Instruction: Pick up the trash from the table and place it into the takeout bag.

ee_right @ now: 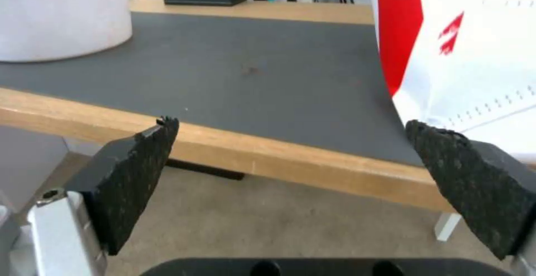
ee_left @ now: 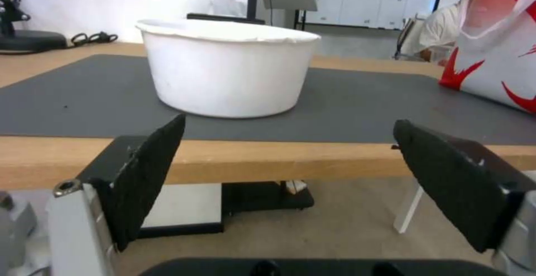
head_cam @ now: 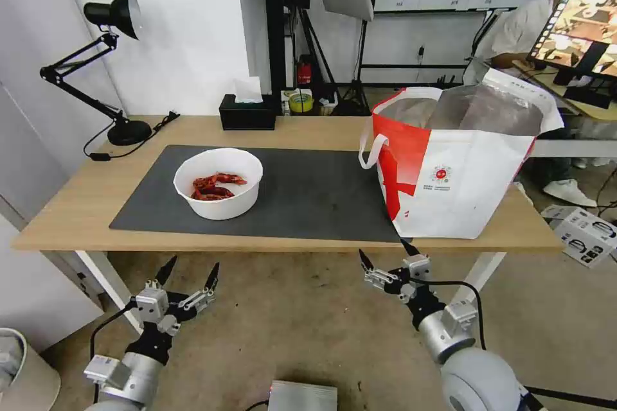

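Observation:
A white round bowl with red crayfish shells sits on the dark grey mat of the light-wood table; the left wrist view shows the bowl close ahead, the right wrist view shows the bowl off to one side. The white-and-red takeout bag stands open at the table's right end, foil lining showing. My left gripper hangs open just short of the table's front edge, in front of the bowl. Also open, my right gripper sits just short of the front edge near the bag.
A black tissue box and a black desk lamp stand at the table's back. White table legs flank the floor under the front edge. A grey box lies on the floor between my arms. A person sits behind the bag at another desk.

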You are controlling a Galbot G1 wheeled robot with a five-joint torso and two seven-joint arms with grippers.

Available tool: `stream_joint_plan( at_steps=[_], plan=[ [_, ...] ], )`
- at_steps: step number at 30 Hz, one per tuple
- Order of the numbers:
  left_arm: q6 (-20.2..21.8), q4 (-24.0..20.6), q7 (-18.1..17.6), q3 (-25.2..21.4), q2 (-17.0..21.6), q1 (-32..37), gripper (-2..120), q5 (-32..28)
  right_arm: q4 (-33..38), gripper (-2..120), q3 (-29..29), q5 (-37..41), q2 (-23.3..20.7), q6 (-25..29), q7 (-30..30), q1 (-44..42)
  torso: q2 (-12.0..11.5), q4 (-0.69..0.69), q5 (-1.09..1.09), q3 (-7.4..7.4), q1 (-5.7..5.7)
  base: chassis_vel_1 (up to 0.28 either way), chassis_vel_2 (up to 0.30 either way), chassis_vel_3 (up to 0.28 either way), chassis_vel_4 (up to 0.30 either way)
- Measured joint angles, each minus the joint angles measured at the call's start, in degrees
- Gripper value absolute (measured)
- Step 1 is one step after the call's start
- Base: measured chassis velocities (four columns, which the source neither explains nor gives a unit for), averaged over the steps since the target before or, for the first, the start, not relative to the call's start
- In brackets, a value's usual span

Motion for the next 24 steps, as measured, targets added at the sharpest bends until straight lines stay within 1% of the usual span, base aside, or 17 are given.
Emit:
stream_joint_plan(
  at_steps=[11, 22, 24],
  plan=[
    [-0.1, 0.3, 0.1, -0.1, 0.3, -0.3, 100, -0.3, -0.8, 100, -0.2, 0.1, 1.1, 0.9, 0.3, -0.6, 0.0, 0.0, 0.0, 0.0, 0.0, 0.0, 0.0, 0.0, 0.0],
    [-0.1, 0.5, 0.1, -0.3, 0.5, -0.5, 100, -0.6, -0.8, 100, -0.3, 0.0, 1.2, 1.0, 0.4, -0.8, 0.0, 0.0, 0.0, 0.0, 0.0, 0.0, 0.0, 0.0, 0.0],
    [0.8, -0.2, -0.1, -1.1, 1.3, -1.1, 100, -1.9, -0.8, 100, -0.3, 0.0, 1.2, 1.0, 0.4, -0.8, 0.0, 0.0, -0.01, 0.0, 0.0, 0.0, 0.0, 0.0, 0.0]
  ],
)
